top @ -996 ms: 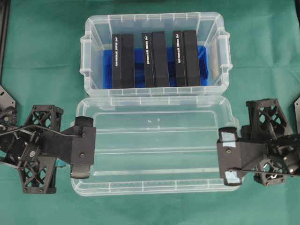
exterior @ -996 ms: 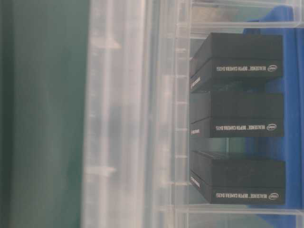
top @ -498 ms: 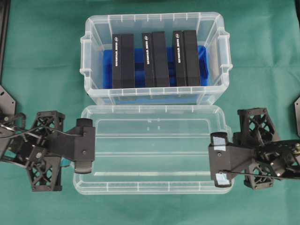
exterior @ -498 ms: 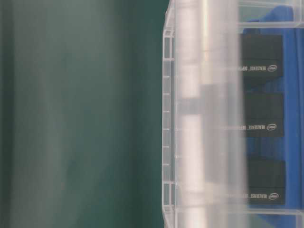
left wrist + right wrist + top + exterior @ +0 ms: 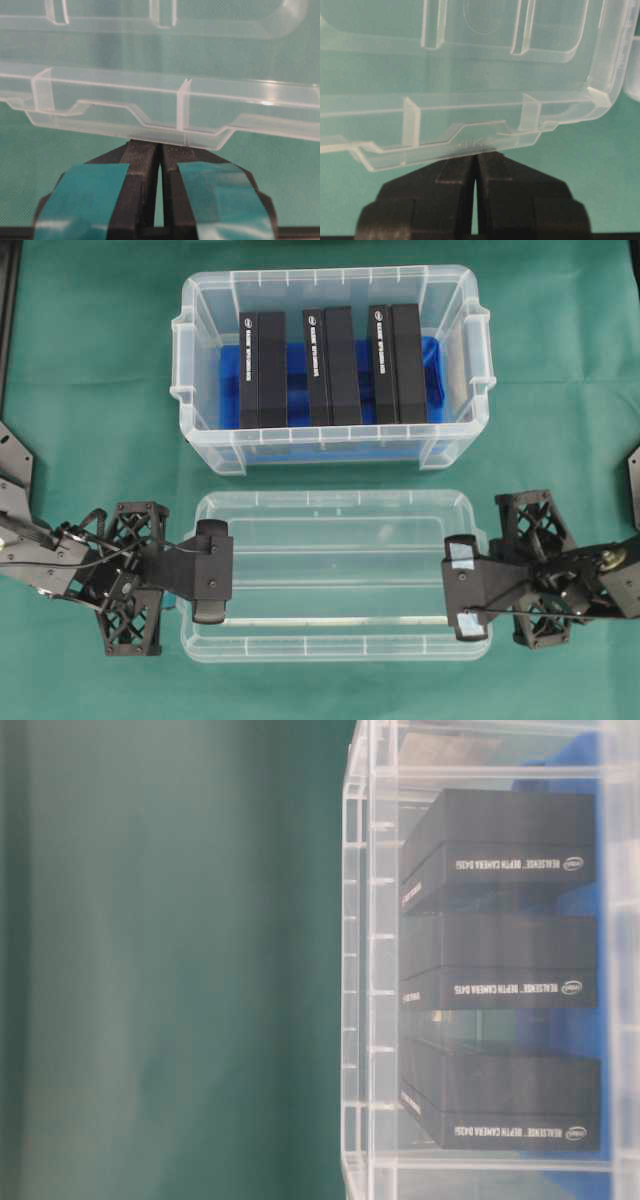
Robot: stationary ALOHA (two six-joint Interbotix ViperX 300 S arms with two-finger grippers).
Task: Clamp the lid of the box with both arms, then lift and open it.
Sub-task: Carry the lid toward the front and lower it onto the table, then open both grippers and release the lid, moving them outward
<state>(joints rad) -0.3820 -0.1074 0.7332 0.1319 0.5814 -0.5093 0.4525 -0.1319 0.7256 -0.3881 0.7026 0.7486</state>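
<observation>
A green cloth (image 5: 90, 370) lies under all I see, faintly creased, with dark frame pieces (image 5: 8, 300) at its side edges.

The box (image 5: 330, 445) stands at the far side of the counter (image 5: 90, 370). In it three blocks (image 5: 333, 365) stand side by side in a row. The lid (image 5: 335, 575) is on the near side, apart from the box. The left tool (image 5: 213, 571) is at its left end, the right tool (image 5: 464, 586) at its right end.
</observation>
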